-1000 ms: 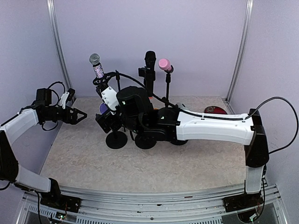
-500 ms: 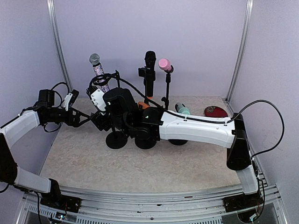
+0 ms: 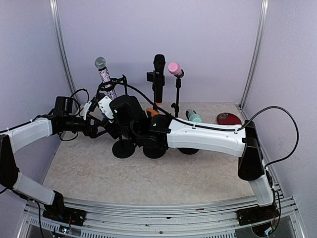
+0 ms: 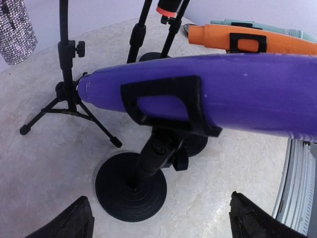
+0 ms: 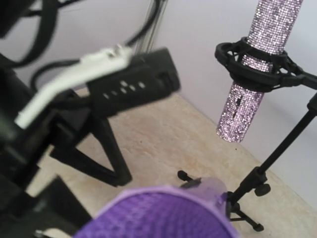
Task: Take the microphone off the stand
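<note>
A purple microphone [image 4: 233, 94] lies almost level in a black clip [image 4: 168, 106] on a stand with a round base [image 4: 131, 186]. My left gripper [image 4: 161, 223] is open just below and short of the clip; its fingertips [image 4: 74, 220] show at the bottom corners. The top view shows the left gripper [image 3: 99, 130] reaching in from the left. My right gripper [image 3: 110, 126] covers the microphone's head end there. The purple mesh head [image 5: 158, 215] fills the bottom of the right wrist view, and the right fingers themselves do not show.
A glitter microphone [image 3: 103, 73] stands in a shock mount on a tripod behind. A black microphone [image 3: 158, 74] and a pink one [image 3: 174, 68] stand further right. Orange [image 3: 151, 112] and teal [image 3: 194, 116] microphones and a red object [image 3: 228, 118] lie at the back right.
My left arm has swung right, up to the purple microphone's stand. My right arm has shifted left and settled over the microphone's head.
</note>
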Controlling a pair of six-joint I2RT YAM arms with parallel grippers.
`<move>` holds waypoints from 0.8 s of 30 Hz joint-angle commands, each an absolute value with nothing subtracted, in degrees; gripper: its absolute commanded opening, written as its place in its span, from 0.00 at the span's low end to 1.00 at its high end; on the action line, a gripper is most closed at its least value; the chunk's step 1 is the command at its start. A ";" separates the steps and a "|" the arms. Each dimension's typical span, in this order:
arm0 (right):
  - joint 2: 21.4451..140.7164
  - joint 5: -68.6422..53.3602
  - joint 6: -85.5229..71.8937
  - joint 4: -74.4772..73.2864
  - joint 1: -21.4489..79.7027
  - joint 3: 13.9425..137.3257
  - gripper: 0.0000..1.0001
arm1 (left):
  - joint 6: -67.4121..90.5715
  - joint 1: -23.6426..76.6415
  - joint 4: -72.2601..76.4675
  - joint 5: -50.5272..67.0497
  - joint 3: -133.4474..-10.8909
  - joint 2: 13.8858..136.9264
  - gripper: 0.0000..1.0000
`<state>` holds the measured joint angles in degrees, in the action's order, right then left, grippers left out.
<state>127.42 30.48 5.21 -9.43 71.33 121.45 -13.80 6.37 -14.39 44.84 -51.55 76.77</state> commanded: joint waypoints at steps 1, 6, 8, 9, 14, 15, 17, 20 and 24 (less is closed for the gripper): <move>125.65 30.00 4.57 -7.43 71.10 120.36 0.24 | -11.85 7.17 -7.47 47.13 -51.99 79.90 0.90; 123.18 28.75 4.14 -3.94 71.10 115.60 0.11 | -9.98 9.03 -4.34 47.82 -52.81 83.24 0.85; 122.05 28.30 3.92 -2.34 71.19 113.41 0.09 | -8.11 9.48 -1.53 48.61 -52.79 84.32 0.80; 121.66 28.06 3.94 -1.63 71.19 112.36 0.07 | -7.06 9.53 -0.58 49.06 -52.72 84.86 0.77; 120.31 27.36 4.67 0.75 71.52 109.73 0.03 | -3.89 9.52 4.47 49.73 -53.06 87.10 0.63; 120.12 26.94 4.77 0.99 71.58 109.43 0.02 | -3.48 9.47 5.40 49.82 -52.97 87.36 0.62; 119.94 26.16 4.90 1.37 71.67 109.09 0.01 | -2.50 9.62 7.51 50.09 -52.31 87.62 0.59; 119.97 25.74 5.33 1.78 71.94 109.09 0.00 | -2.06 9.95 9.13 50.26 -51.68 88.19 0.56; 120.14 24.53 5.37 2.24 71.98 109.14 0.00 | -1.65 10.10 9.57 50.46 -52.40 89.89 0.50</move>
<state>122.34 28.21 6.37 0.73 71.33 109.91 -3.14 9.78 5.19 50.19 -51.57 88.16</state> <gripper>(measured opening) 0.480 0.525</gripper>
